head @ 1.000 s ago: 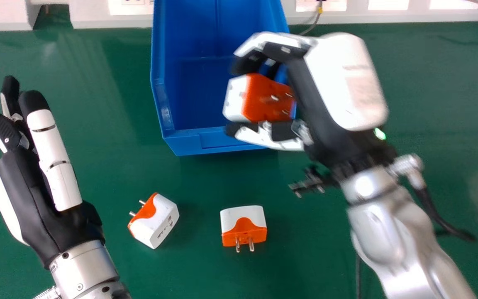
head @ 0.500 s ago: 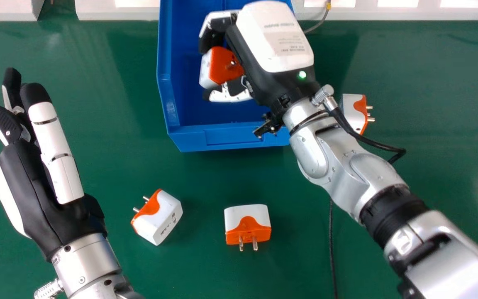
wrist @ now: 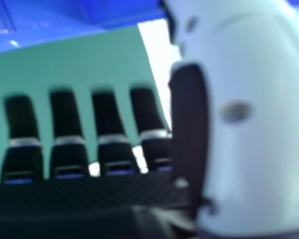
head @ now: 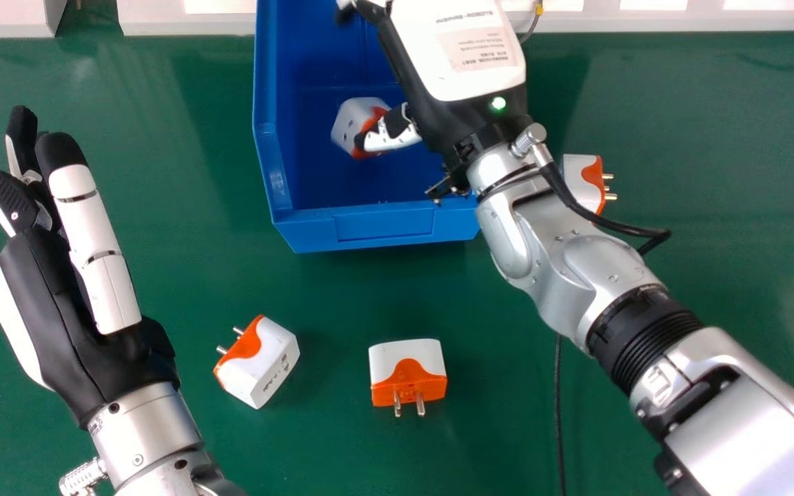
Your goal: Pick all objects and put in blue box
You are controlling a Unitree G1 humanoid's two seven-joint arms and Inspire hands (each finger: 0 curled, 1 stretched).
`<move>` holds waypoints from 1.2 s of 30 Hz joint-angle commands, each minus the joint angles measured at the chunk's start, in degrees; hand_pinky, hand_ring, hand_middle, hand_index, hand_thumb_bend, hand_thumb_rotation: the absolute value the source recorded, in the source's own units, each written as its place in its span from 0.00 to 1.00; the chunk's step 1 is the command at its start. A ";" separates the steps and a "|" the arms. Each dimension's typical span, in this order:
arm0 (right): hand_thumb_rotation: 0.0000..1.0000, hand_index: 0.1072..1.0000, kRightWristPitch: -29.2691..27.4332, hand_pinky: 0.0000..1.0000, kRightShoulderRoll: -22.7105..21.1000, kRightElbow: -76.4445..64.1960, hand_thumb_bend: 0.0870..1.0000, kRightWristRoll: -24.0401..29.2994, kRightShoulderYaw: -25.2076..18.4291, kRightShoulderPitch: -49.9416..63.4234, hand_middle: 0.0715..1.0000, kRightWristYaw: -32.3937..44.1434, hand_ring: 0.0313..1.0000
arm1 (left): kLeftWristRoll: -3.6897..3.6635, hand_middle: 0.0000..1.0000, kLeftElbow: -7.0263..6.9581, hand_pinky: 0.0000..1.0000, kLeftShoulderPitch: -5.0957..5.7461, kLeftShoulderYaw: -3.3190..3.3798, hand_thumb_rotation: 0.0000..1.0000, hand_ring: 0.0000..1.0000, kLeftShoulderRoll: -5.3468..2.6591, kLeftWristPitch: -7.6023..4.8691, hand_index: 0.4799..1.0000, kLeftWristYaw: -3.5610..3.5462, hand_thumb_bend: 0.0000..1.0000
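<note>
"Two white-and-orange adapters are nearest in the head view, right?"

"Yes, apart on the green surface [head: 507,427]. The middle adapter [head: 407,375] has its prongs facing the near edge; the left adapter [head: 257,362] points its prongs left and away."

"And the left robot hand [head: 59,310]?"

"At that view's left, released, fingers extended."

"Farther off?"

"The third adapter [head: 582,180] lies right of the blue box [head: 383,226], partly behind the right forearm [head: 569,262]. Inside the box's outline is the fourth adapter [head: 352,127], by the thumb of the right robot hand [head: 455,69] — I can't tell whether it rests on the bottom."

"So is that hand clenched? From above, its back covers most of the fingers."

"The right hand view settles it — the fingers [wrist: 107,112] are straight and spread, the thumb [wrist: 189,124] beside them, so the right robot hand is released. Green surface and blue plastic show past the fingertips."
</note>
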 commanded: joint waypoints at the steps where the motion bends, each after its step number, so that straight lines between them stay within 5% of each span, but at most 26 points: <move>1: 0.14 0.98 0.82 0.98 -0.21 -2.93 0.97 -0.20 -0.03 0.15 1.00 -1.44 0.99 | 0.55 0.96 -0.56 0.94 -0.64 0.08 0.84 0.97 -5.03 -0.09 0.91 0.15 0.54; 13: 0.24 1.00 6.93 1.00 -3.54 -34.34 0.96 0.25 -3.17 14.17 1.00 5.89 1.00 | 0.36 0.97 -2.07 0.95 0.66 -0.71 0.83 0.97 -5.30 0.35 0.91 0.19 0.54; 17: 0.30 1.00 13.93 1.00 -4.63 -54.78 0.97 0.83 -4.11 25.22 1.00 20.44 1.00 | 0.12 0.97 -2.88 0.95 1.49 -1.02 0.84 0.97 -5.12 0.41 0.92 -0.10 0.53; 21: 0.30 1.00 27.31 1.00 -11.58 -77.35 0.98 -1.79 -1.47 35.91 1.00 54.97 1.00 | 0.77 0.97 -3.23 0.95 2.00 -1.01 0.84 0.97 -4.76 1.06 0.92 -0.04 0.53; 24: 0.37 0.98 31.20 1.00 -14.15 -81.23 0.97 -6.22 1.18 37.90 1.00 68.90 1.00 | 0.52 0.96 -3.08 0.94 2.17 -0.99 0.85 0.97 -4.44 0.59 0.91 -0.43 0.52; 33: 0.34 0.95 35.93 0.96 -9.40 -83.44 0.97 -16.84 6.73 44.71 1.00 81.51 1.00 | -0.44 0.97 -3.76 0.96 3.29 -1.15 0.85 0.98 -4.63 1.02 0.94 -1.29 0.52; 36: 0.31 0.94 35.25 0.95 -7.74 -83.02 0.97 -18.52 7.01 45.50 1.00 83.15 1.00 | -0.06 0.97 -3.70 0.96 3.45 -1.13 0.84 0.98 -4.84 1.00 0.95 -1.14 0.52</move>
